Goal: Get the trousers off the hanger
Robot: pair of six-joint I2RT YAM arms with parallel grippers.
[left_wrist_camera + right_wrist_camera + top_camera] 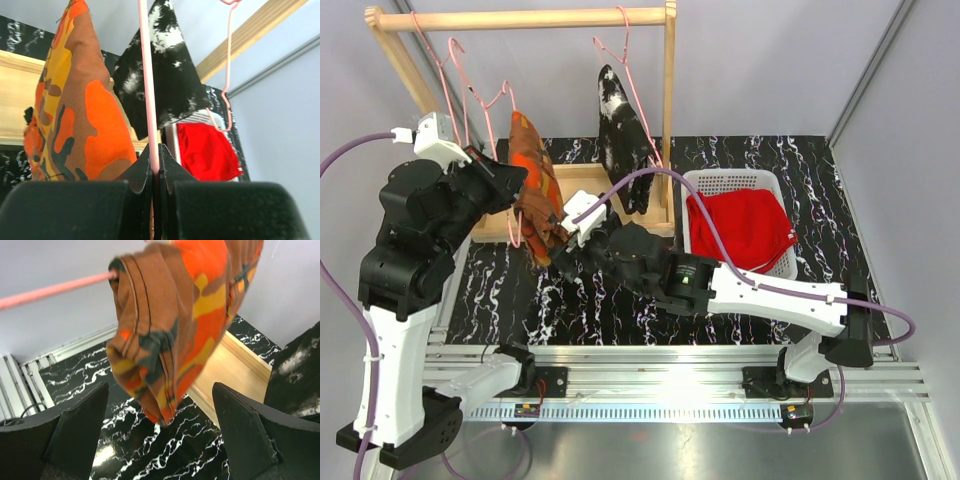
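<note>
Item 1. My left gripper (156, 167): jaws pinched shut on the thin wire of the pink hanger (148, 75), steadying it.

Item 2. My right gripper (160, 395): jaws spread wide and holding nothing, set just below the hanging hem of item 3.

Item 3. Orange-brown trousers (532, 205): draped over that hanger, dangling above the table (820, 180) toward its far left corner. I judge them soft, light and limp, with a thicker seamed fold at the bottom. That bunched lower fold is the best place to grip. The cloth should slide off smooth wire with a gentle pull, though the hanger may swing.

Item 4. Black trousers (620, 130): white-splashed, on a second hanger under the wooden rack (520, 18), near the middle of the far edge.

Item 5. Red trousers (740, 225): off the rack, heaped in the white basket (720, 178) toward the far right.
</note>
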